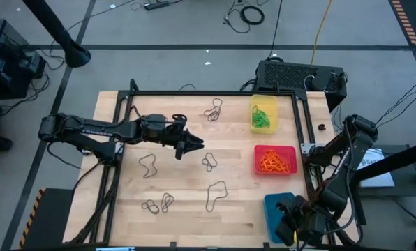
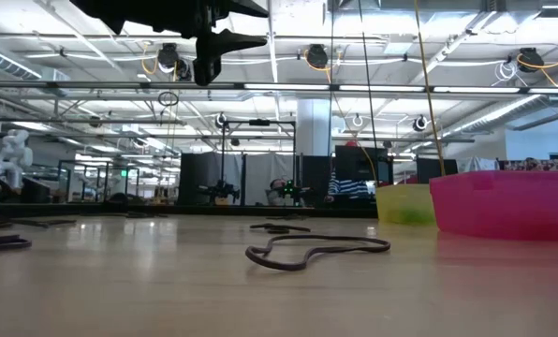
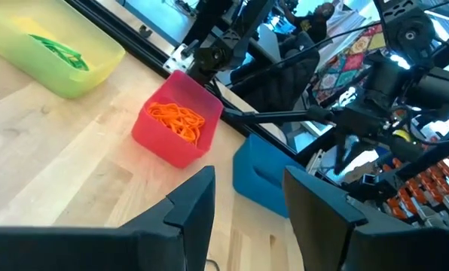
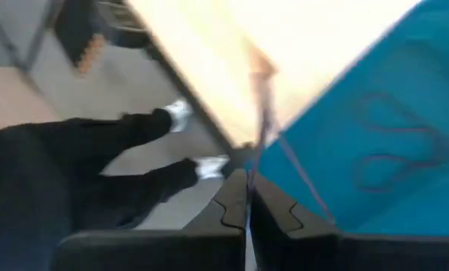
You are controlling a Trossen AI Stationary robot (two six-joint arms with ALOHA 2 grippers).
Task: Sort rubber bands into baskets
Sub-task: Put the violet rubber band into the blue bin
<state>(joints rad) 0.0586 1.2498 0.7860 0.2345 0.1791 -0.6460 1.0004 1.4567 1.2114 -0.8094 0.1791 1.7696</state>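
Dark rubber bands (image 1: 217, 194) lie scattered across the wooden counter (image 1: 232, 143), thin floppy loops, most well apart from the next: one near the far edge, a couple mid-counter, a cluster toward the near left. Green bands sit in the yellow basket (image 1: 263, 113) at the far right, orange ones fill the red basket (image 1: 275, 160) just nearer, and the blue basket (image 1: 278, 211) sits at the near right corner.

Over that blue basket is the right claw (image 1: 292, 224), fingers pressed together and pinching a thin band; only the right wrist view shows that strand running up from between the closed tips, with a dark looped band already lying on the blue floor. From above this is hidden under the arm.

The left claw (image 1: 194, 144) hovers mid-counter, fingers spread, nothing between them; the left wrist view looks past its fingers (image 3: 190, 207) to all three baskets in a row. The low view shows it hanging high above the wood, with one dark band (image 2: 316, 251) lying flat in front.

Beyond the counter's far edge stands a black box (image 1: 299, 75), cables trailing over the floor.
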